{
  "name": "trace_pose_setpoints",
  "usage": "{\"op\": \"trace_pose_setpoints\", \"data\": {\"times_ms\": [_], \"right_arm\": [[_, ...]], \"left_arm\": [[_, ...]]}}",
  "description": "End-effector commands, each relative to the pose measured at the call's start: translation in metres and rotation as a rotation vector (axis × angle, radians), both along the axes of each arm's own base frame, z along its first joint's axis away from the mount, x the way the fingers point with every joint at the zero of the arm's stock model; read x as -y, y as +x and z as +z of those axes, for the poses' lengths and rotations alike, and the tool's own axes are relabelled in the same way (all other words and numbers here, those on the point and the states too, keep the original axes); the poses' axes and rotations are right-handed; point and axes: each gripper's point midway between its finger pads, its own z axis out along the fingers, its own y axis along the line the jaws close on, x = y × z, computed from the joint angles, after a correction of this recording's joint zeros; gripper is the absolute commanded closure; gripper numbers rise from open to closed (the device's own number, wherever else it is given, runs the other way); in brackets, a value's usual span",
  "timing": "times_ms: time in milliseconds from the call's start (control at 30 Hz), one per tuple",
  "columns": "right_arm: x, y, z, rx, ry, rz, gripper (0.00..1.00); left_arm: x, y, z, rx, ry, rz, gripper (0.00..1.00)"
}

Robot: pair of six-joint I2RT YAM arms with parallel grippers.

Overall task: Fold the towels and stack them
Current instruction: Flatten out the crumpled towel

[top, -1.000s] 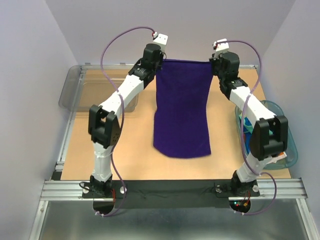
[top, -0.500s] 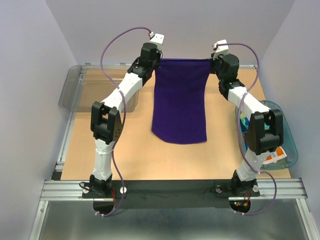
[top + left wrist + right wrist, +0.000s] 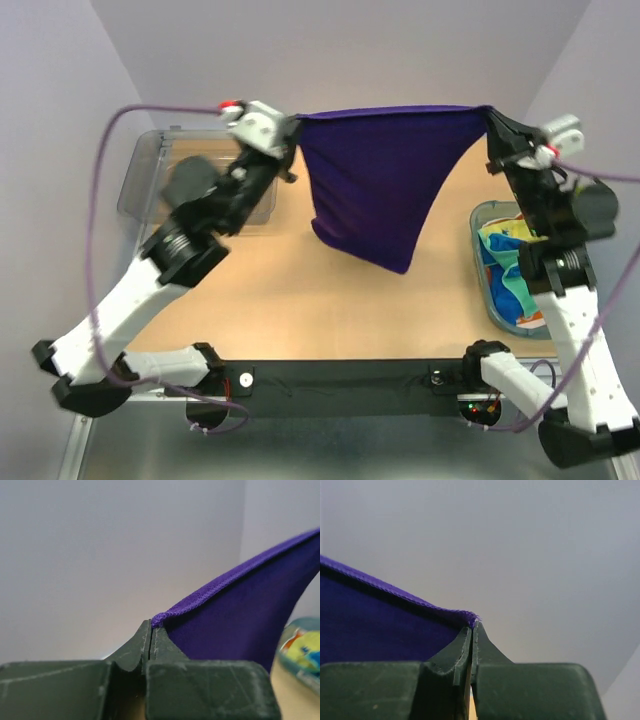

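From above, the purple towel [image 3: 385, 190] hangs in the air over the far half of the table [image 3: 290, 310], pulled tight between the two claws. Its long axis is the top hem, running from 9 o'clock to 3 o'clock. The cloth below sags to a rounded tip pointing at 6 o'clock, a little right of centre. Whether that tip touches the table cannot be told. The left claw [image 3: 296, 122] pinches the 9 o'clock corner and the right claw [image 3: 490, 112] pinches the 3 o'clock corner. A grey bin [image 3: 140, 185] sits at 9 o'clock of the towel, partly hidden behind the left arm [image 3: 150, 290]. A teal basket [image 3: 478, 215] lies at 4 o'clock, half covered by the right arm [image 3: 575, 330]. Bunched cloths [image 3: 510, 275] fill it in mint, blue and white with orange, their edges hard to separate.

In the left wrist view, the left claw [image 3: 151, 625] has its fingers [image 3: 137, 647] pressed together on the corner of the towel [image 3: 240, 615]. The hem climbs toward 2 o'clock and is cut off by the frame. The basket [image 3: 292, 667] is a blur at 4 o'clock.

In the right wrist view, the right claw [image 3: 471, 627] is likewise closed, its fingers [image 3: 487, 652] nipping the other corner of the towel [image 3: 375, 625]. The hem runs off toward 10 o'clock and is cut off at the left edge.
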Motion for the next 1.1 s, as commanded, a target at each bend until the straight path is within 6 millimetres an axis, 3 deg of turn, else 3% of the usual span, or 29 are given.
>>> {"op": "trace_pose_setpoints", "data": {"times_ms": [0, 33, 167, 300, 433, 533, 567, 600, 633, 667, 733, 767, 800, 900, 933, 967, 1000, 1033, 1067], "right_arm": [[-0.013, -0.033, -0.004, -0.006, -0.060, 0.094, 1.00], [-0.012, -0.054, 0.009, 0.040, -0.057, 0.103, 0.99], [-0.012, -0.101, 0.038, 0.140, -0.065, 0.143, 0.99], [-0.011, -0.130, 0.064, 0.215, -0.059, 0.156, 0.99], [-0.009, -0.131, 0.075, 0.224, -0.036, 0.152, 1.00], [-0.006, -0.109, 0.075, 0.180, 0.001, 0.134, 0.99], [-0.006, -0.104, 0.076, 0.171, 0.010, 0.127, 1.00], [-0.004, -0.082, 0.068, 0.128, 0.029, 0.106, 1.00], [-0.004, -0.071, 0.064, 0.099, 0.053, 0.102, 0.99], [-0.004, -0.058, 0.059, 0.071, 0.061, 0.094, 0.99], [-0.001, -0.017, 0.034, -0.020, 0.078, 0.048, 0.99], [0.000, -0.001, 0.024, -0.054, 0.085, 0.028, 0.99], [0.001, 0.032, -0.002, -0.131, 0.080, -0.007, 1.00], [0.006, 0.084, -0.047, -0.232, 0.064, -0.084, 0.99], [0.003, 0.113, -0.077, -0.298, 0.048, -0.101, 0.99], [0.005, 0.130, -0.094, -0.326, 0.040, -0.124, 0.99], [0.008, 0.143, -0.096, -0.301, 0.054, -0.152, 1.00], [0.008, 0.168, -0.125, -0.342, 0.042, -0.173, 0.99], [0.012, 0.178, -0.121, -0.295, 0.058, -0.198, 1.00]], "left_arm": [[-0.038, -0.049, 0.057, 0.150, -0.110, 0.008, 1.00], [-0.044, -0.071, 0.070, 0.180, -0.147, -0.042, 1.00], [-0.051, -0.108, 0.093, 0.225, -0.203, -0.149, 1.00], [-0.047, -0.116, 0.098, 0.235, -0.198, -0.190, 1.00], [-0.035, -0.097, 0.088, 0.188, -0.171, -0.131, 1.00], [-0.037, -0.072, 0.077, 0.130, -0.177, 0.007, 1.00], [-0.027, -0.057, 0.066, 0.105, -0.155, 0.048, 1.00], [-0.022, -0.047, 0.058, 0.082, -0.145, 0.072, 1.00], [-0.024, -0.027, 0.049, 0.063, -0.133, 0.107, 1.00], [-0.009, -0.007, 0.028, 0.014, -0.090, 0.101, 1.00], [-0.013, 0.033, 0.001, -0.053, -0.105, 0.123, 1.00], [-0.007, 0.057, -0.026, -0.098, -0.075, 0.156, 1.00], [-0.008, 0.088, -0.060, -0.152, -0.045, 0.221, 1.00], [-0.006, 0.131, -0.103, -0.237, -0.011, 0.251, 1.00], [-0.009, 0.158, -0.133, -0.281, 0.021, 0.287, 1.00], [-0.009, 0.170, -0.146, -0.300, 0.031, 0.293, 1.00], [-0.009, 0.182, -0.144, -0.299, 0.024, 0.298, 1.00], [-0.004, 0.201, -0.171, -0.340, 0.048, 0.311, 1.00], [-0.009, 0.215, -0.163, -0.327, 0.032, 0.321, 0.99]]}}
